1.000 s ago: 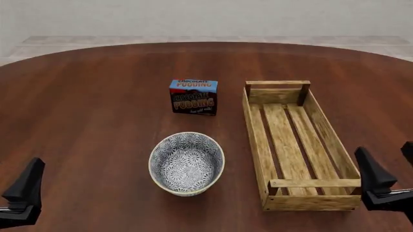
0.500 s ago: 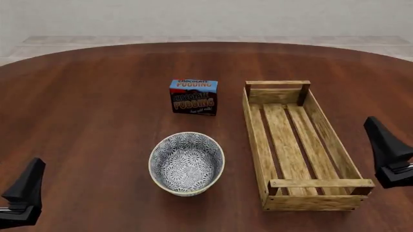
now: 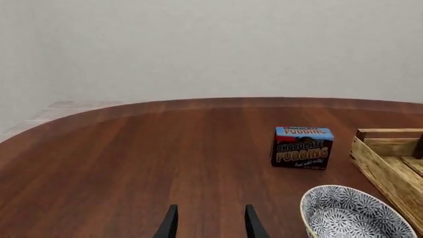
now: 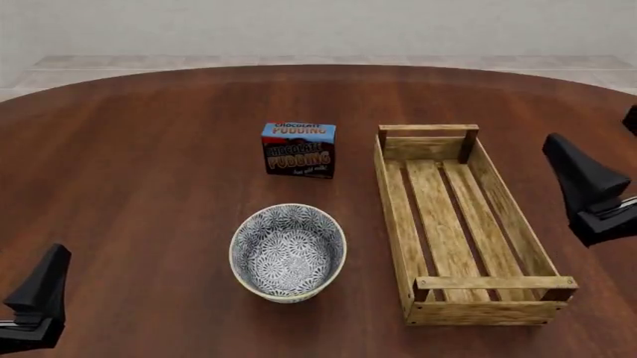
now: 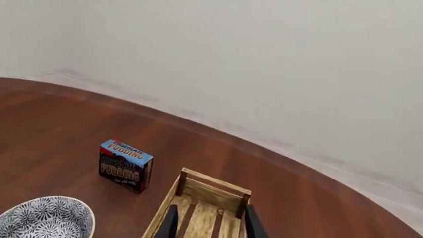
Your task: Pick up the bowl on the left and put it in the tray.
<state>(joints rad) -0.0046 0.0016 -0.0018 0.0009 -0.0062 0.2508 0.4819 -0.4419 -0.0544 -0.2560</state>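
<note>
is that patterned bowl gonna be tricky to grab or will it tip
The bowl looks rigid and glazed, so its rim is probably slippery under thin fingers. It sits upright on the table, deep and fairly wide, so tipping seems unlikely. It looks ceramic, likely breakable if dropped.

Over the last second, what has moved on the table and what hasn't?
Only the right claw moved: it rose near the tray's near right corner, and it holds nothing. The left claw stayed at the near left edge. The bowl, the tray and the pudding box have not shifted; nothing was gripped or released.
</note>
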